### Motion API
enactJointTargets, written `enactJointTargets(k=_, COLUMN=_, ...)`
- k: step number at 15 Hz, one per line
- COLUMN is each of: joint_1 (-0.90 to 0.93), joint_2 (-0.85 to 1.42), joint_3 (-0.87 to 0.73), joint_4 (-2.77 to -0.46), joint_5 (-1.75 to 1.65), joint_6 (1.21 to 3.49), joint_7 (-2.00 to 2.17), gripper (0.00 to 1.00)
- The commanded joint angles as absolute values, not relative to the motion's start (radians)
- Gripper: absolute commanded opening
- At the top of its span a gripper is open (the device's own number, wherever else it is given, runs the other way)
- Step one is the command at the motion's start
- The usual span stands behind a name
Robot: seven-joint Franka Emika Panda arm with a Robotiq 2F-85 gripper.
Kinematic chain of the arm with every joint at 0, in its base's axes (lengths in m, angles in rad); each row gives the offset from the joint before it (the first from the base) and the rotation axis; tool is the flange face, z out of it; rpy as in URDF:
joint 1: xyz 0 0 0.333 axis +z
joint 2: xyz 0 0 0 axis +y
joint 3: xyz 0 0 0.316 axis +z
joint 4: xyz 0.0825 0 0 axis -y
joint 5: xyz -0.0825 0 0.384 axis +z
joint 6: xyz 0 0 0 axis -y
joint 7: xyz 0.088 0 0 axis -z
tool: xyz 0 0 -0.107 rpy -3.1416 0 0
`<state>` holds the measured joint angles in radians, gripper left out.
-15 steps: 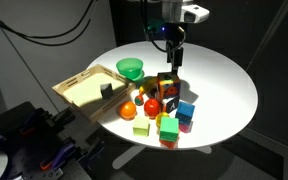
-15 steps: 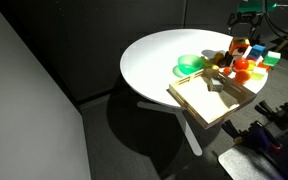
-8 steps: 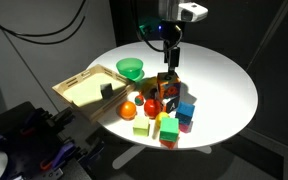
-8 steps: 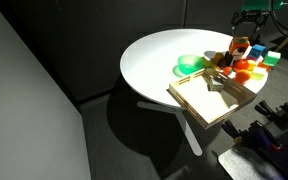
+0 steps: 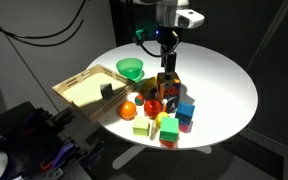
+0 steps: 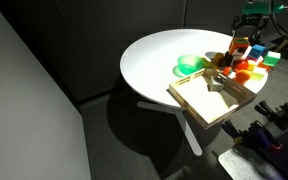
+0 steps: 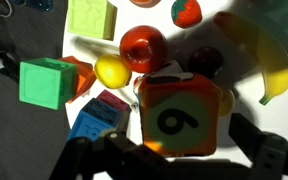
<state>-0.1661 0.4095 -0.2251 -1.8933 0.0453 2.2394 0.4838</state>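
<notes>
We see the gripper (image 5: 167, 61) hanging straight down over the orange plastic cube (image 5: 168, 82), which stands in the heap of toys towards one side of the round white counter (image 5: 224, 80). In the wrist view the cube (image 7: 179, 115) shows a black digit on its upper face, and the dark fingers (image 7: 84, 158) stand well apart on either side of it. The jaws are spread wide and hold nothing. They seem just clear of the cube, though we cannot tell for certain whether they touch it.

We judge that the cube sits higher than its neighbours because it rests on top of another block. A red tomato-like ball (image 7: 142, 46) and a small yellow lemon (image 7: 112, 70) lie just beside it. A green cube (image 7: 46, 82) and a blue block (image 7: 96, 115) are near, and a yellow banana (image 7: 269, 55) curves round the far side.

A green plastic bowl (image 5: 131, 69) sits close to the heap. Beside it a shallow wooden tray (image 5: 84, 88) overhangs the counter's edge, probably set there to be within the arm's reach.

The counter is matt white on a single pedestal (image 6: 156, 100), brightly lit. The room around it is dark, with black walls and hanging cables (image 5: 44, 25).
</notes>
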Motion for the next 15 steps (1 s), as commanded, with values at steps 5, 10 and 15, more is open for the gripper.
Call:
enactJointTargets(k=5, joint_1=-0.186, joint_2=0.407, joint_3=-0.211, joint_4=-1.891, joint_5=0.116, joint_6=2.176, joint_7=0.395, gripper=1.00)
enactJointTargets(k=10, joint_1=-0.193, joint_2=0.411, joint_3=-0.211, joint_4=-1.883, joint_5=0.139, joint_6=2.135, joint_7=0.351, gripper=1.00)
enactJointTargets(k=15, joint_1=-0.172, joint_2=0.408, joint_3=-0.230, joint_4=-1.895, joint_5=0.095, joint_6=2.192, joint_7=0.393, gripper=1.00)
